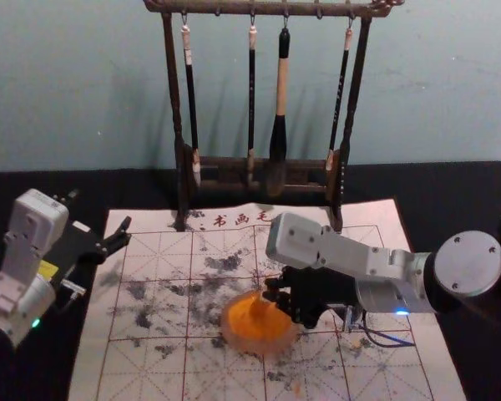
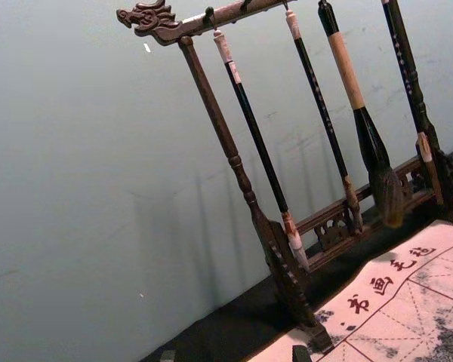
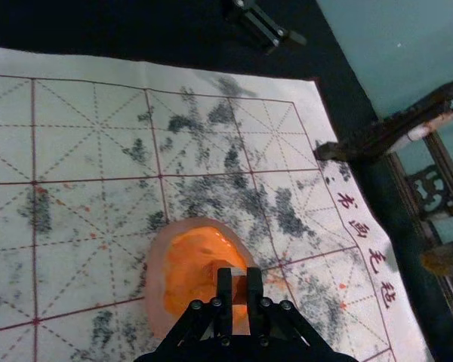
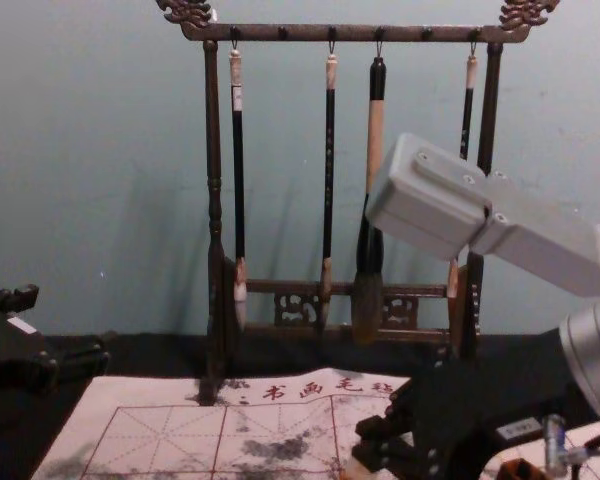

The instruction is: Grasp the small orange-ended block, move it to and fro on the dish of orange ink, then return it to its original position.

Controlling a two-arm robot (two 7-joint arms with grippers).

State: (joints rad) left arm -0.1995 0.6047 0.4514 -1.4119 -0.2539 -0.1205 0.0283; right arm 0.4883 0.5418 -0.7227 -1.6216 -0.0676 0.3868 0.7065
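Observation:
My right gripper [image 1: 273, 294] is above the back right part of the round dish [image 1: 249, 334] of orange ink. In the right wrist view, the right gripper [image 3: 239, 283] is shut on the small pale block [image 3: 240, 292], whose far end overlaps the orange ink [image 3: 192, 264]. Whether that end touches the ink I cannot tell. From the chest view, the right gripper [image 4: 375, 445] comes in low from the right. My left gripper [image 1: 100, 215] stays parked open at the sheet's left edge, fingers spread with nothing between them.
A marked paper sheet [image 1: 163, 251] with dark smudges lies under the dish on the black table. Behind it stands a wooden rack [image 1: 174, 92] with several hanging brushes, including a thick one [image 1: 280, 100]. In the chest view, a small orange thing [image 4: 521, 468] shows below the right arm.

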